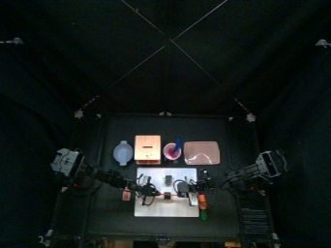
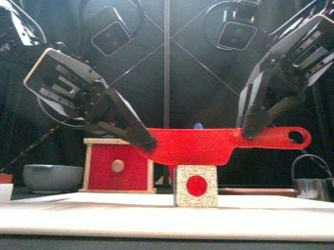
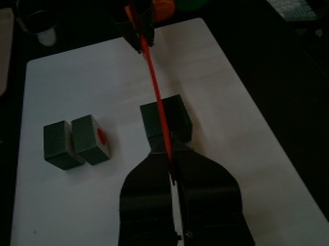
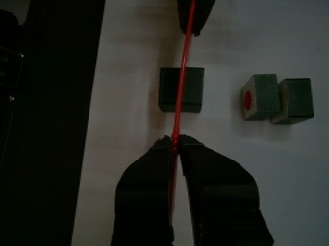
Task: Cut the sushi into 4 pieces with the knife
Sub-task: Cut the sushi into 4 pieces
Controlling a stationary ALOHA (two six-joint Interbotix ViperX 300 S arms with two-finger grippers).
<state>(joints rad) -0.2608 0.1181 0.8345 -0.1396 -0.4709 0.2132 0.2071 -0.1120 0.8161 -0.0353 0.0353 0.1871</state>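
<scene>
Nearest the front edge lies the white cutting board [image 1: 168, 205], and the sushi is on it in two parts. One longer dark green block [image 3: 167, 125] sits directly under the blade. The two cut pieces [image 3: 77, 142] stand touching each other, a little apart from it, with a red centre showing on the face turned toward the block.

I hold the red knife [image 2: 196, 145] level across that block, with both ends gripped. My left gripper [image 2: 146, 145] is pinched tight on the blade's tip, and my right gripper [image 2: 248, 129] is clamped on the handle end. The edge lies over the block's middle. I cannot tell whether it is touching the block or just above it.

Behind the board, the blue-grey bowl [image 2: 53, 177] is on the left, with the wooden box [image 2: 117, 166] beside it, its red drawer front facing forward. Next come the red cup [image 1: 172, 150] and the pink tray [image 1: 200, 152], and the small metal pail [image 2: 311, 184] is off to the right. The bowl looks empty, and the cup holds something blue.
</scene>
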